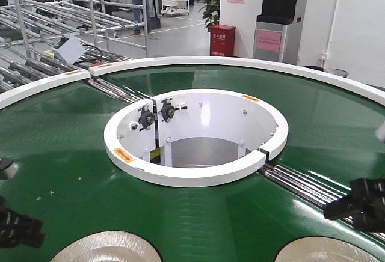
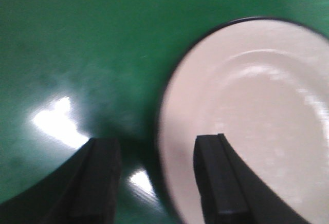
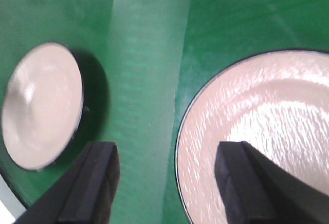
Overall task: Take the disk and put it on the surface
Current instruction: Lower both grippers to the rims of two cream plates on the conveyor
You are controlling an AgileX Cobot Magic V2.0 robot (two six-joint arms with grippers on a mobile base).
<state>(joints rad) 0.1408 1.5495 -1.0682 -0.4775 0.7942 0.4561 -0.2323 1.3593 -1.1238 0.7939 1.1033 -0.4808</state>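
Disk (image 1: 105,247), front view: 2 counted, cream, glossy, flat on the green belt (image 1: 198,214), both cut off by the frame's bottom edge. This one is just right of my left claw (image 1: 21,229). The 2nd disk (image 1: 328,251) is below-left of my right claw (image 1: 359,205). Can't tell finger gap from here. Dark tabletop for drop-off isn't in view.

Left wrist view (blurry): 1 disk. Left claw is spread wide, nothing held. The disk's rim runs between my fingers: right finger over its face, left finger over bare belt.

Right wrist view: 2 disks. Right claw is spread wide too, empty. Near disk's rim lies between my fingers, its face under the right one. The other is up-left of the left finger, well apart.

Handling (est.): stiff, plate-like, glazed so slick, prob. brittle, moderate wt. Lying flat, so the rim is the only hold. Pinch across the lip and set down gently.
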